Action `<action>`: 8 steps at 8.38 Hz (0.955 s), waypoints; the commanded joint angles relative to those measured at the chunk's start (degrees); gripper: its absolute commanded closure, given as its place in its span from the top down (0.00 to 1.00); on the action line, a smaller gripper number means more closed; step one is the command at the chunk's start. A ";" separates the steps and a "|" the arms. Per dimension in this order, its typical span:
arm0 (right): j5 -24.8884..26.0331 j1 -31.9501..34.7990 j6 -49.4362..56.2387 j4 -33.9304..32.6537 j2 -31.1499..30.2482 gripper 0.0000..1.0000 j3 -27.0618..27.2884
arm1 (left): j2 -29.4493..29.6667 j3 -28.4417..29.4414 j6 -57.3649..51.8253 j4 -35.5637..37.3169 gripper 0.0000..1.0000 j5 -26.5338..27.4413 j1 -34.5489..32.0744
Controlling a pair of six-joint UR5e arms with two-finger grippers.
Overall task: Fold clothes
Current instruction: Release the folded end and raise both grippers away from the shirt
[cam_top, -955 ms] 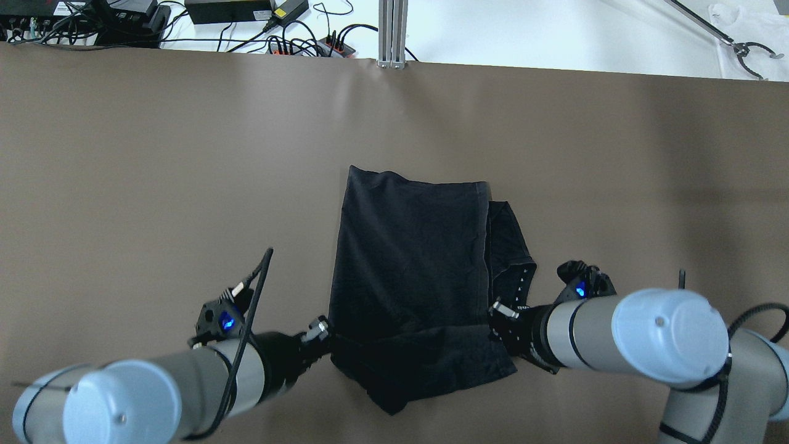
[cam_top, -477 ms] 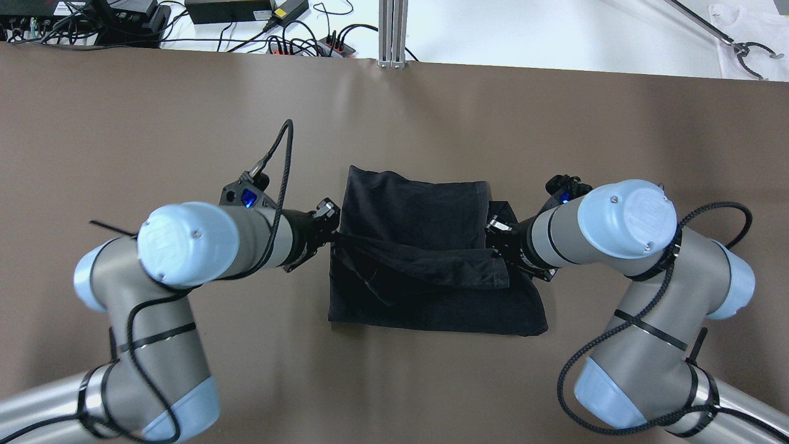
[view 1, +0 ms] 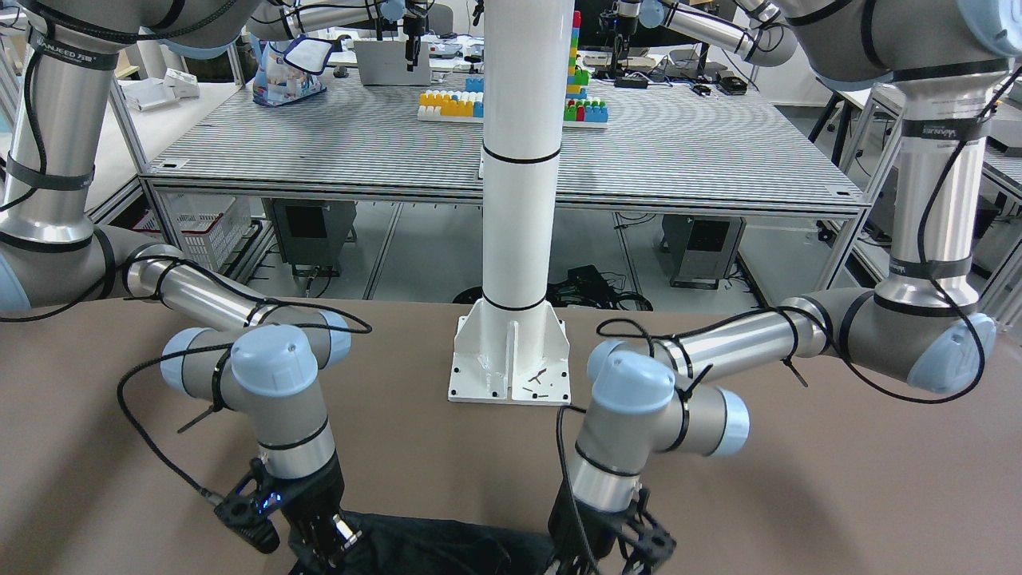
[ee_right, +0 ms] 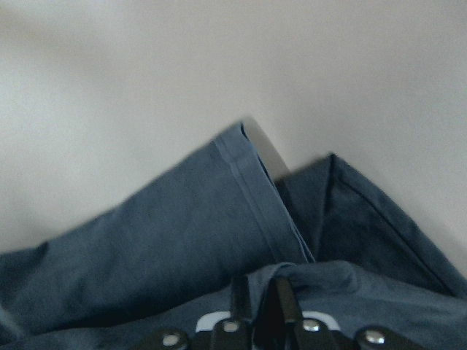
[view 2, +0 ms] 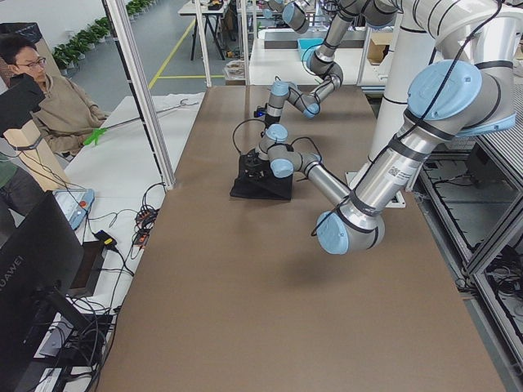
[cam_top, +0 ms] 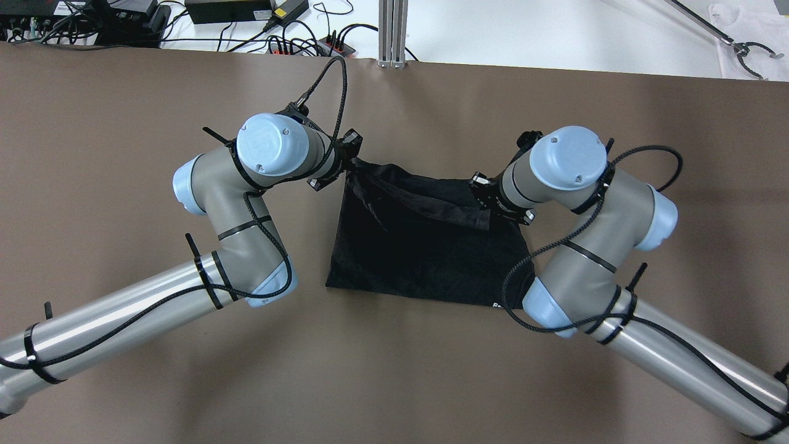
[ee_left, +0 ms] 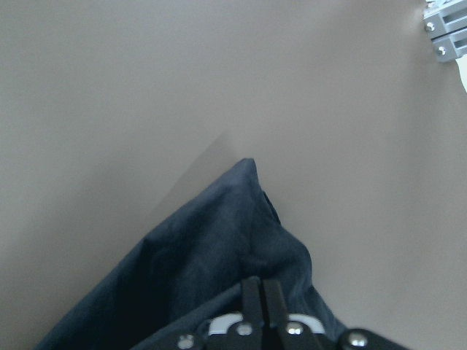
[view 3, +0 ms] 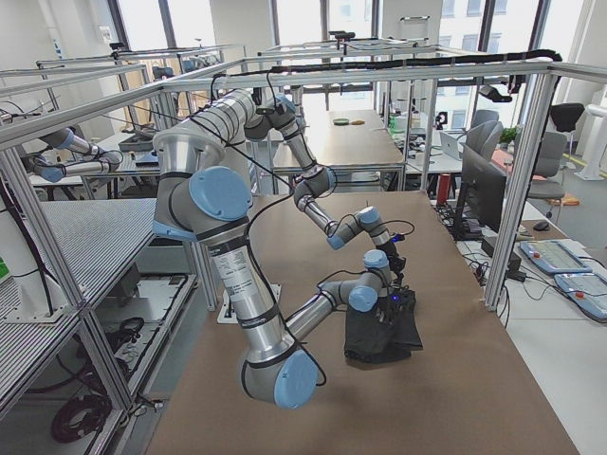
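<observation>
You see one plain black garment [cam_top: 425, 253] lying mid-tabletop [cam_top: 123, 92], folded into a rough rectangle whose near edge lies flat and fairly straight. Along its far side a band of cloth is raised and creased, stretched between the left gripper [cam_top: 352, 163] and the right gripper [cam_top: 484, 200], whose jaws each pinch one end. A stitched hem [ee_right: 255, 191] shows beneath the right one.

"HUAWEI" can be read on the back of a dark monitor [view 2: 33, 278] in the left side view. "ANJEED" is printed on a black band [view 1: 68, 56] around an arm segment in the front-facing view. Other labels are too small to be read.
</observation>
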State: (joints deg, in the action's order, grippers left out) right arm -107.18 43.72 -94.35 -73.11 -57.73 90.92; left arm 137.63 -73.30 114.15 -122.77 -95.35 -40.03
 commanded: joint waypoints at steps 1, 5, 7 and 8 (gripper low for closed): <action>-0.13 4.96 10.89 9.56 7.45 0.95 -16.74 | 3.09 11.51 -7.36 -8.10 1.00 -0.36 -4.08; -5.22 10.67 18.92 9.39 6.84 0.95 -16.66 | 3.70 10.99 -7.54 -8.19 1.00 -1.15 -5.14; -5.32 10.69 19.81 9.91 5.01 0.95 -15.78 | 3.70 8.53 -7.71 -7.75 1.00 -2.90 -5.41; -5.23 10.60 24.52 9.92 2.82 0.95 -12.38 | 3.27 6.96 -7.89 -7.66 1.00 -3.96 -5.67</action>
State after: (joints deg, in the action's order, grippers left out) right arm -112.21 54.16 -75.03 -63.46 -51.77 74.89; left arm 141.30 -63.89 106.53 -130.68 -97.31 -45.29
